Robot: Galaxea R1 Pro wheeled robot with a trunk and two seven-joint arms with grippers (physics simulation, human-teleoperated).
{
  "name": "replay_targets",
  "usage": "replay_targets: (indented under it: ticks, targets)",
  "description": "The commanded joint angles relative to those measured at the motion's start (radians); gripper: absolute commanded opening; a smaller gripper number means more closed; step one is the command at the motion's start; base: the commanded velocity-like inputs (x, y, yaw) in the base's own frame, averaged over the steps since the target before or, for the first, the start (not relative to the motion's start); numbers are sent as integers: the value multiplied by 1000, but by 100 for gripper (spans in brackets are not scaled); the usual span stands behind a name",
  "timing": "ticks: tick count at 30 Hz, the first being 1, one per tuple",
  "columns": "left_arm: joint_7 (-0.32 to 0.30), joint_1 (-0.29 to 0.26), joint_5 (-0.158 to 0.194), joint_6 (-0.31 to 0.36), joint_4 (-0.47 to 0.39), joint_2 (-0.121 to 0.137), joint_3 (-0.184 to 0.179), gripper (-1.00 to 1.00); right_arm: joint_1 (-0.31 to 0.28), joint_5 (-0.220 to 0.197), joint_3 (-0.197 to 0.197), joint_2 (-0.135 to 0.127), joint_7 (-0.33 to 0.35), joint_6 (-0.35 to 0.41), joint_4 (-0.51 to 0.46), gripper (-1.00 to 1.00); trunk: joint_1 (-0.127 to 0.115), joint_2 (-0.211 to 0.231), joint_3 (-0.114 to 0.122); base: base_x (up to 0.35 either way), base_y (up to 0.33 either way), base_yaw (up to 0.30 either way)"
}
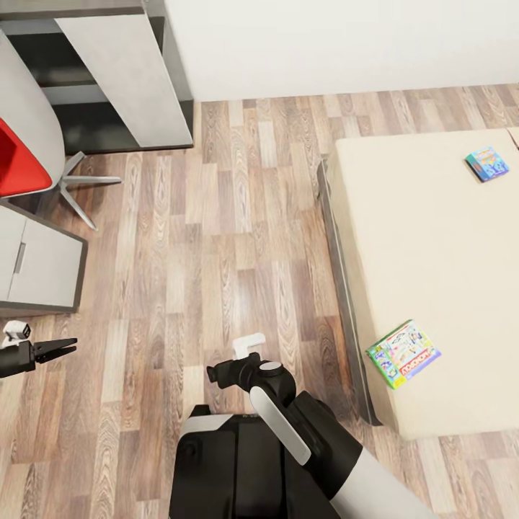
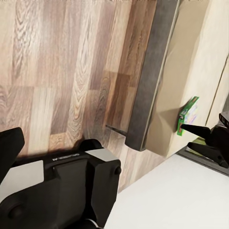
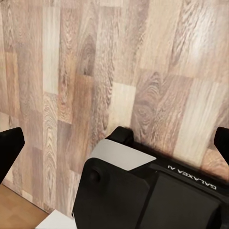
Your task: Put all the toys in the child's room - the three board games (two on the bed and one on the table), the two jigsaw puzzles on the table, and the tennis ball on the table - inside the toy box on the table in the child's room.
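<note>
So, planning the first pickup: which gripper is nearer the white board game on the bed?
Right. The right gripper hangs over the floor just beside the white board game; the left gripper is far across the floor.

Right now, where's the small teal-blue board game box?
In the head view, the small teal-blue board game box lies flat on the cream mattress at upper right, near its far edge, well apart from the white multicoloured-edged game box at the near corner.

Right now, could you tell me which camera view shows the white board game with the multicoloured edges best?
The head view: the white board game lies flat near the bed's near corner, its whole printed top visible. The left wrist view catches just its green edge on the mattress, beyond the right gripper. The right wrist view looks at the floor.
</note>
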Motion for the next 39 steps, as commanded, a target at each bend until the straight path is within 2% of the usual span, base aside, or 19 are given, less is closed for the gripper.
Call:
replay_targets:
  ticks: [1,39]
  targets:
    - [-4,0,0,11,0,0,-1,100,0,-10,1,0,-10,2,-1,100,1,-2,1,0,0,6]
    - [-4,0,0,12,0,0,-1,100,0,-10,1,0,-9,2,-1,100,1,-2,63,0,0,0]
